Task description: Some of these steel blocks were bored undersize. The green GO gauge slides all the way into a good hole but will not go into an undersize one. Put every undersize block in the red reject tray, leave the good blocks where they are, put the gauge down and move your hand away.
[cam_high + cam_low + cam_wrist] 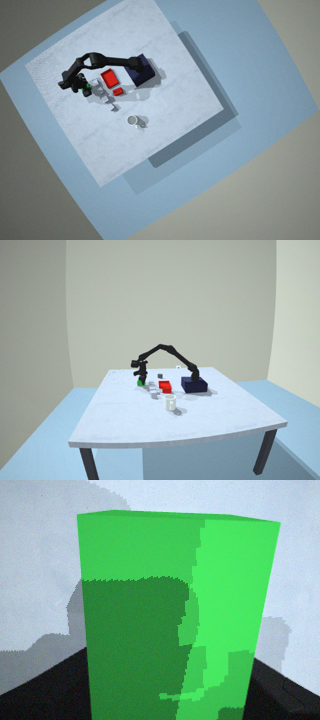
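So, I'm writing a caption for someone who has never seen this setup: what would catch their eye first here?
Probably the bright green gauge, held in the black arm's fingers and filling much of the wrist view. Next, the red reject tray, between the small grey blocks and the arm's dark blue base box. Then the white mug, standing apart toward the exterior view's near side.

From my station I see a white mug (132, 120) (170, 402) upright on the table (168, 111) (180, 426) (30, 555), blue floor (271, 64) (289, 405) beneath the table, and a pale wall (168, 304) beyond the table's far edge.
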{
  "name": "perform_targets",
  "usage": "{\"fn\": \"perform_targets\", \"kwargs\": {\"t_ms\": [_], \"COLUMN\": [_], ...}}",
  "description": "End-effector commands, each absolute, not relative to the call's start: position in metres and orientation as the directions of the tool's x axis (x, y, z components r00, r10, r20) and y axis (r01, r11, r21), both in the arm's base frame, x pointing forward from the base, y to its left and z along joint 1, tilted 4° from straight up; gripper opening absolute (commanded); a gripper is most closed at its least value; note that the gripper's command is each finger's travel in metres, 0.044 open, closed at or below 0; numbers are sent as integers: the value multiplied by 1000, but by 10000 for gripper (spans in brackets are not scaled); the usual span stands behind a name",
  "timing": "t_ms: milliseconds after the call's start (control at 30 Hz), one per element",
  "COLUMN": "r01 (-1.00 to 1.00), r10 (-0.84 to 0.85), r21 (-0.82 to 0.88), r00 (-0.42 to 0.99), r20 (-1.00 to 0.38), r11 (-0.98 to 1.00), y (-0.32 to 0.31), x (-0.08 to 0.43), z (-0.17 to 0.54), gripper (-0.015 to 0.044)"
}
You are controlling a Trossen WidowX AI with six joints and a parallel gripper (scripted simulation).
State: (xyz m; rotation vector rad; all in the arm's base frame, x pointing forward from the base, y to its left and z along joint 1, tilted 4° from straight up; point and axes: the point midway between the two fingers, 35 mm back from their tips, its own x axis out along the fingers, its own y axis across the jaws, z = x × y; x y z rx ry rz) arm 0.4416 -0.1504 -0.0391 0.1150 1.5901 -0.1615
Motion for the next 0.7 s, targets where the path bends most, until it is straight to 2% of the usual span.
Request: {"fn": "perform_targets", "kwargs": {"t_ms": [0, 667], "r01": [173, 173], "r10": [-31, -31], "r21": [-33, -33], "r00": [-15, -14], "r20": [-999, -999], "r11": [984, 984], "y": [-152, -153], "x": [447, 452], "z": [-36, -35], "gripper": [0, 0]}}
